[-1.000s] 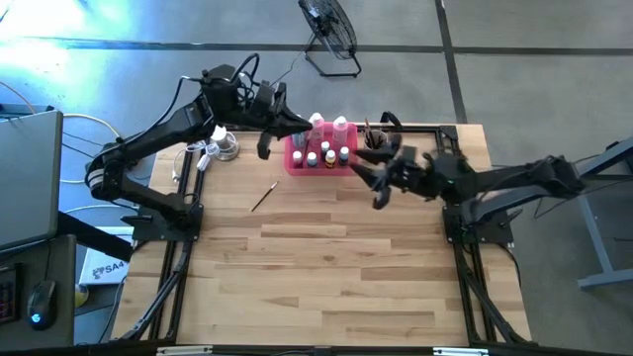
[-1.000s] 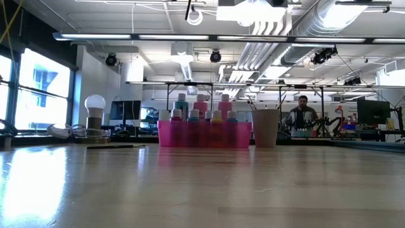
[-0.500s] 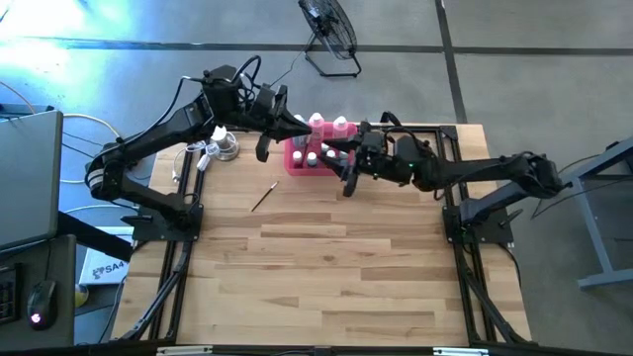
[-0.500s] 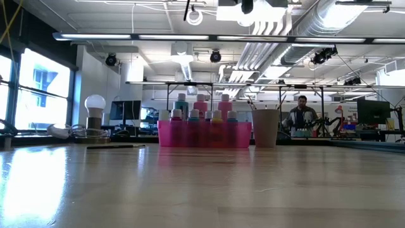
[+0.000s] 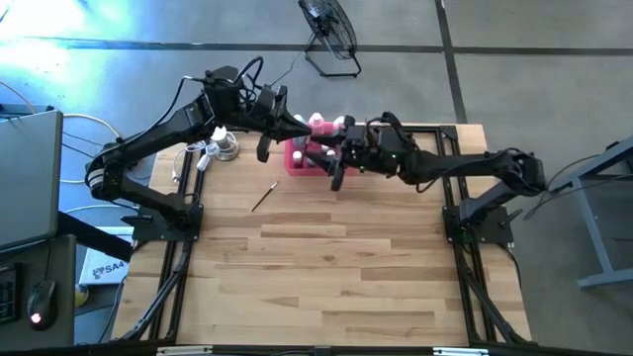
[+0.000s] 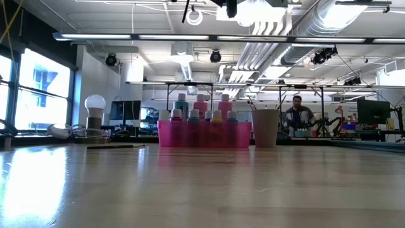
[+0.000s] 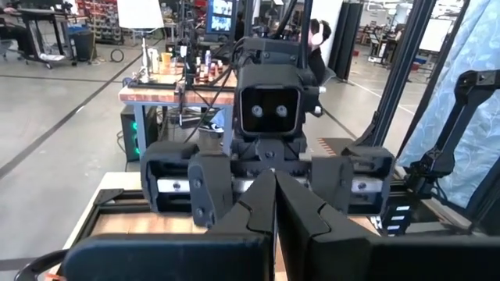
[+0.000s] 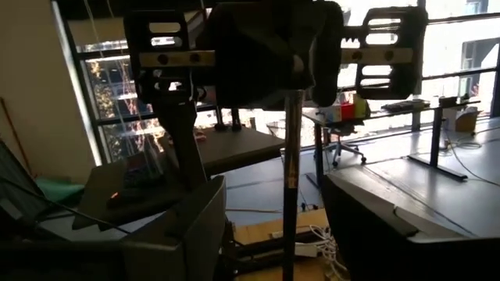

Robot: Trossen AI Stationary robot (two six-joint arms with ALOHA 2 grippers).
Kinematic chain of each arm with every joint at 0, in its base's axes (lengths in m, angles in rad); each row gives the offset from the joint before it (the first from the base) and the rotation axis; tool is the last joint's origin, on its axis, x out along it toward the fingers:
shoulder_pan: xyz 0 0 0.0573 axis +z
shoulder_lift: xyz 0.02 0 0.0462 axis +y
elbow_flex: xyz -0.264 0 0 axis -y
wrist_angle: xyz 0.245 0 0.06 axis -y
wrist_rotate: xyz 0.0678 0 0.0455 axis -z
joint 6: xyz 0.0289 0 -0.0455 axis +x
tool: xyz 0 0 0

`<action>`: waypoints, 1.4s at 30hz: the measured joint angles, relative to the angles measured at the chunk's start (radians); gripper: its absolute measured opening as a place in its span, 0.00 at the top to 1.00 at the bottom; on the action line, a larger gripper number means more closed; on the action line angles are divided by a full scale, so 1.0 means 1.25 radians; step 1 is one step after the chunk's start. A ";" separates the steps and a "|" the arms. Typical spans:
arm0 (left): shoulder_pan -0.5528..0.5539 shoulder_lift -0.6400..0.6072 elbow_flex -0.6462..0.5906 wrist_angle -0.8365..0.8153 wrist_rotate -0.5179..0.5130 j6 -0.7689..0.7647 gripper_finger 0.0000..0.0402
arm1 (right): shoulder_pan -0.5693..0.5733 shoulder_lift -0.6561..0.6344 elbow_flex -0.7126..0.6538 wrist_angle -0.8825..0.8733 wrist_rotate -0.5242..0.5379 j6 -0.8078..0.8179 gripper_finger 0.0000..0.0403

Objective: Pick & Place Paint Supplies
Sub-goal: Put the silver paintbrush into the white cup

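Both arms meeting over pink tray at far edge of table.

Wooden table (image 5: 326, 267) is carrying a bright pink tray (image 6: 204, 135) at far centre, with a beige cup (image 6: 265, 127) standing just right of it. Left arm is reaching in from far left, left gripper (image 5: 302, 130) clenched, fingers pressed flat together, hanging above tray's left end. Right arm is stretching across from the right, right gripper (image 5: 329, 158) spread wide with nothing in it, hovering over tray's near side. Tall pink and teal bottles (image 6: 201, 105) are standing in tray's far row, tiny bottles (image 6: 193, 116) in front. One thin paintbrush (image 5: 263, 197) is lying loose on table, left and near of tray. A person (image 6: 297, 118) is sitting in the room beyond.
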 joint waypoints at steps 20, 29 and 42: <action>-0.001 -0.001 0.000 -0.023 -0.039 0.021 1.00 | -0.006 0.035 0.034 0.017 -0.016 -0.022 0.82; -0.001 -0.002 0.000 -0.023 -0.037 0.021 1.00 | -0.007 0.035 0.033 0.017 -0.012 -0.034 0.96; 0.000 -0.001 0.000 -0.014 -0.065 0.015 0.82 | -0.005 0.035 0.033 0.013 -0.041 -0.037 0.97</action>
